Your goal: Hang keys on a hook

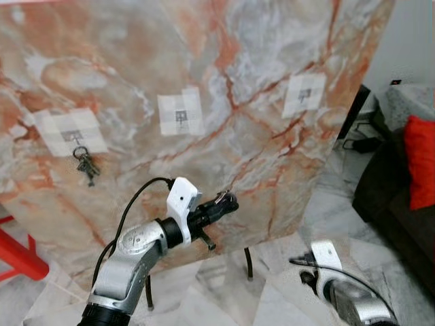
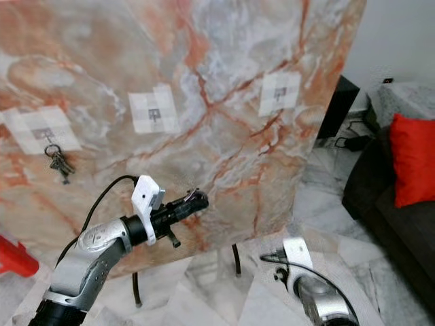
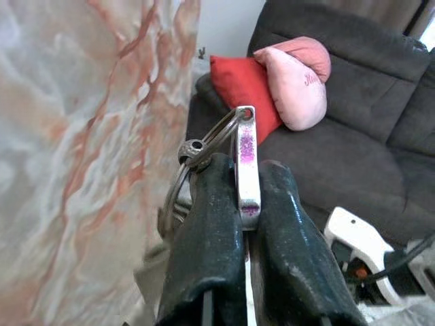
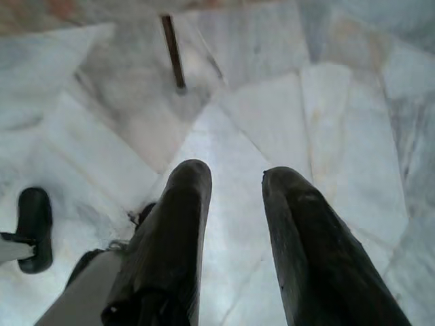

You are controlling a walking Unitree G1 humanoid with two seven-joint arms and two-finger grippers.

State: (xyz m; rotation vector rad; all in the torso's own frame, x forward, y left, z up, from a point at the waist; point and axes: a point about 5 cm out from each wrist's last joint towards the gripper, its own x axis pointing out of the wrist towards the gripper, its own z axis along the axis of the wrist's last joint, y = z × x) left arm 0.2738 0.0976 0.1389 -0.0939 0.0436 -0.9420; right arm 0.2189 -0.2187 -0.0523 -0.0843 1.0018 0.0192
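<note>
We face a tall pink-and-orange veined marble panel (image 1: 224,81) standing on thin dark legs over a pale marble floor (image 4: 272,109). A dark grey sofa (image 3: 353,136) with a red cushion (image 3: 234,85) and a pink cushion (image 3: 296,78) sits to the right. Three pale tape patches each carry a small hook — left hook (image 1: 75,138), middle hook (image 1: 181,117) and right hook (image 1: 305,93). A dark bunch of keys (image 1: 87,166) already hangs from the left hook. Our left gripper (image 1: 228,201) is raised close to the panel below the middle hook, jaws pinching a silver key on a wire ring (image 3: 245,159). Our right gripper (image 4: 234,180) hangs low over the floor, jaws spread and empty.
</note>
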